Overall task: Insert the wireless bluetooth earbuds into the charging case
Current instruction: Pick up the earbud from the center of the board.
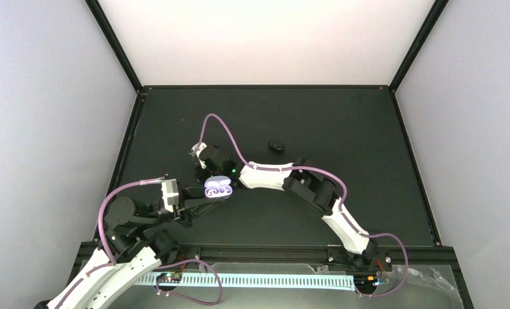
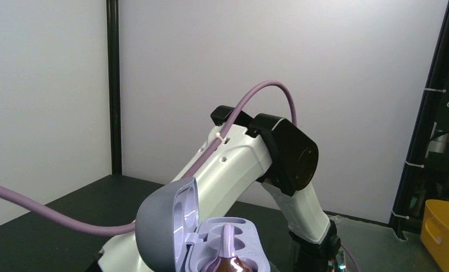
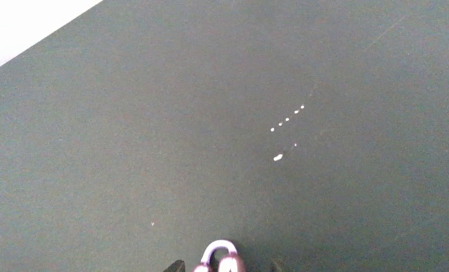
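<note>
The lavender charging case (image 1: 217,188) is open, its lid standing up on the left in the left wrist view (image 2: 161,232). One lilac earbud (image 2: 228,245) with a curved hook sits in the case's near well. My left gripper (image 1: 208,198) is shut on the case from below and holds it above the table; its fingers are hidden in the left wrist view. My right gripper (image 1: 198,154) is just beyond the case, low over the table. A second lilac earbud (image 3: 221,258) sits between its fingertips (image 3: 176,266), and the gripper appears shut on it.
A small black oval object (image 1: 276,145) lies on the dark table (image 1: 342,129) behind the right arm. The right arm's forearm (image 2: 239,164) stands close behind the case. A yellow bin (image 2: 444,232) is off the table's right side.
</note>
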`<state>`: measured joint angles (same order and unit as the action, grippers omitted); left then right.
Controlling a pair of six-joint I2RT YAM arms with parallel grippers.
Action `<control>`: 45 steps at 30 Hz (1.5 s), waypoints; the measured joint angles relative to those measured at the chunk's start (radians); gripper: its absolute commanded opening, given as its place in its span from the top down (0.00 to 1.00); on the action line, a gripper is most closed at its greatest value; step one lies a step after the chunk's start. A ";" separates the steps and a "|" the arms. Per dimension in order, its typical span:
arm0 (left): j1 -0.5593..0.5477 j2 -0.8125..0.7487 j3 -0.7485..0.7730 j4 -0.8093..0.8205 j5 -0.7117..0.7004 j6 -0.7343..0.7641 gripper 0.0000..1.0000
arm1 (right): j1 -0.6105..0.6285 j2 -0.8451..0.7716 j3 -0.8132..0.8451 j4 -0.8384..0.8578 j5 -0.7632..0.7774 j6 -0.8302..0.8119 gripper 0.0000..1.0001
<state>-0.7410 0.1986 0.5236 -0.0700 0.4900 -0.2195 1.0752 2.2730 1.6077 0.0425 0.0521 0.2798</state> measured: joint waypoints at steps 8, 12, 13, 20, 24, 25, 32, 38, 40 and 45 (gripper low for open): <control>0.000 0.000 0.000 -0.001 -0.001 0.006 0.98 | -0.005 0.094 0.135 -0.082 -0.009 0.010 0.66; 0.000 0.000 0.000 -0.004 -0.001 0.008 0.98 | -0.004 0.114 0.154 -0.107 0.001 0.014 0.69; 0.000 0.000 0.000 -0.004 -0.001 0.008 0.99 | -0.005 0.114 0.158 -0.114 0.003 0.014 0.70; 0.000 0.000 0.000 -0.005 -0.007 0.011 0.98 | -0.005 0.114 0.165 -0.138 0.017 0.018 0.78; 0.000 0.000 0.000 -0.005 -0.008 0.011 0.98 | -0.005 0.114 0.160 -0.134 0.018 0.018 0.83; 0.000 0.000 0.000 -0.006 -0.008 0.011 0.98 | -0.005 0.114 0.155 -0.127 0.018 0.018 0.85; 0.000 0.000 0.000 -0.006 -0.009 0.011 0.98 | -0.005 0.089 0.092 -0.066 0.025 0.024 0.92; 0.000 -0.002 0.000 -0.009 -0.012 0.011 0.98 | -0.006 -0.011 -0.069 -0.030 0.046 0.050 0.95; 0.000 -0.002 0.000 -0.009 -0.014 0.011 0.98 | -0.010 -0.069 -0.156 -0.018 0.055 0.068 0.96; 0.000 -0.002 0.000 -0.009 -0.015 0.016 0.98 | -0.044 -0.267 -0.428 0.002 0.098 0.124 0.98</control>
<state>-0.7410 0.1963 0.5236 -0.0788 0.4751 -0.2031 1.0313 2.0056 1.1793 0.0444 0.1505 0.4042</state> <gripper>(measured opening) 0.255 0.064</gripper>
